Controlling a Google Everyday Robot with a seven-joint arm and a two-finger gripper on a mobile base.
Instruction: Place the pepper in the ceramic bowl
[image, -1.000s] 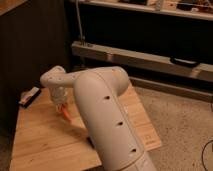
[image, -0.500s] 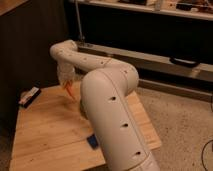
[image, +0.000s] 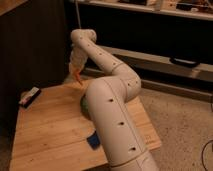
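Observation:
My gripper hangs from the white arm over the far edge of the wooden table. It is shut on the pepper, a slim orange piece pointing down from the fingers, held above the tabletop. The ceramic bowl is dark green and mostly hidden behind my arm's elbow; only its left rim shows. The pepper is up and to the left of that rim, apart from it.
A blue sponge lies near the table's front edge beside my arm. A dark flat object with a white label lies at the table's left edge. Dark shelving stands behind the table. Speckled floor is to the right.
My gripper has risen and moved toward the far right with the pepper in it, from low over the table's left-middle to above its far edge.

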